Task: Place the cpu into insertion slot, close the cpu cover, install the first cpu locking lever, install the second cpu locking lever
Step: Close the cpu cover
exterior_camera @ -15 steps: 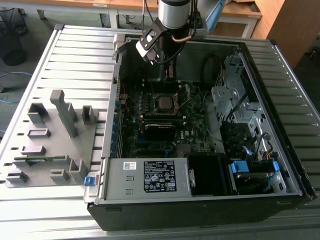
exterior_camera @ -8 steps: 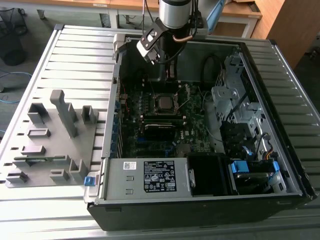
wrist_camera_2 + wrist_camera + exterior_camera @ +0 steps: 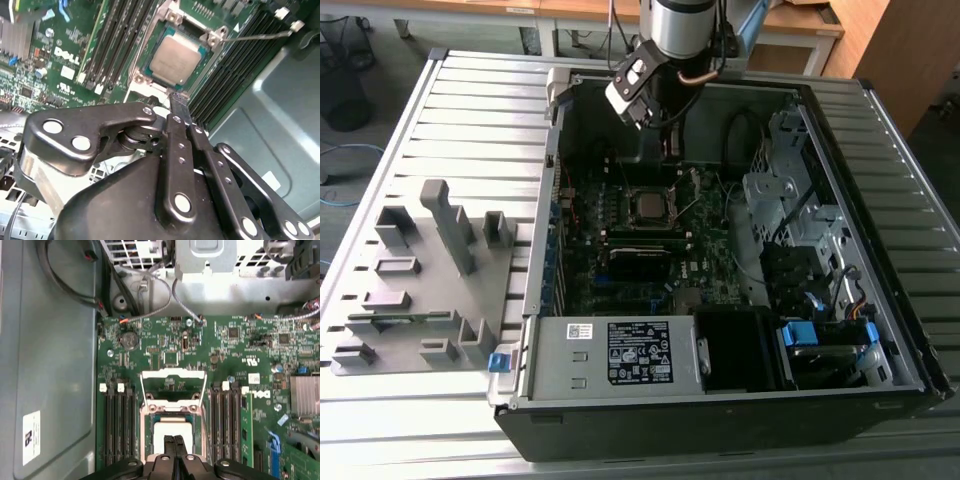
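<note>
In the exterior view, the arm (image 3: 680, 25) reaches down from the far side into the open computer case (image 3: 880, 330), its wrist tilted over the green board (image 3: 585, 215). The chip (image 3: 648, 207) lies flat in its socket near the board's middle. A grey rack (image 3: 420, 270) stands outside the case, at the exterior view's left.

In the first wrist view, the gripper (image 3: 173, 438) points straight down over the chip's near edge with its two fingers pressed together, holding nothing. The metal cover (image 3: 172, 373) is swung open beyond the chip, clear of it.

In the second wrist view, the joined fingertips (image 3: 178, 102) hang just above the socket's edge. A thin lever (image 3: 255, 35) sticks out sideways, unlatched.
</note>
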Controlling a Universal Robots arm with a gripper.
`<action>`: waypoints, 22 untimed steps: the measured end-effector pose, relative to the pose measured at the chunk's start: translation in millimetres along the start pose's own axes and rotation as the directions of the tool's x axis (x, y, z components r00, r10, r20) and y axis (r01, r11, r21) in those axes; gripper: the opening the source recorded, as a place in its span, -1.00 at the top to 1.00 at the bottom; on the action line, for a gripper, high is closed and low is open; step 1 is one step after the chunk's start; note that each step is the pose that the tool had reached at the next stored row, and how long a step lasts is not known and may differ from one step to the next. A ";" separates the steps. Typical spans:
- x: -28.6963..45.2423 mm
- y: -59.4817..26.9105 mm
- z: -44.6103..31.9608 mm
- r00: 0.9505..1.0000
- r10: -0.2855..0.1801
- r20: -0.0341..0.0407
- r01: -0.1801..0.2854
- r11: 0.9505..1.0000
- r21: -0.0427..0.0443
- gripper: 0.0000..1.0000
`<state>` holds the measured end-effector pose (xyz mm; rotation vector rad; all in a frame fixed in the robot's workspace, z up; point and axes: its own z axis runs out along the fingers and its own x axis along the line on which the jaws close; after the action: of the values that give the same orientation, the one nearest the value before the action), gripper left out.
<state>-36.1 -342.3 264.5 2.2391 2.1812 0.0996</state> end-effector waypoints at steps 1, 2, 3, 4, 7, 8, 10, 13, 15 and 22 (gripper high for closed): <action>0.1 2.2 0.2 1.000 0.000 0.000 0.000 1.000 0.000 0.80; 0.1 4.4 0.3 1.000 0.000 0.000 0.000 1.000 0.000 0.80; 0.2 6.7 0.4 1.000 0.000 0.000 0.000 1.000 0.000 0.80; 0.2 9.1 0.6 1.000 0.000 0.000 0.000 1.000 0.000 0.80; 0.4 16.6 1.1 1.000 0.000 0.000 0.000 1.000 0.000 0.80; 0.5 19.2 1.2 1.000 0.000 0.000 0.000 1.000 0.000 0.80; 0.6 24.1 1.6 1.000 0.000 0.000 0.000 1.000 0.000 0.80; 0.8 31.6 2.1 1.000 0.000 0.000 0.000 1.000 0.000 0.80; 0.9 36.8 2.4 1.000 0.000 0.000 0.000 1.000 0.000 0.80; 1.4 56.0 3.8 1.000 0.000 0.000 0.000 1.000 0.000 0.80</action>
<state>20.1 -342.3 263.8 2.2392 2.1813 0.0997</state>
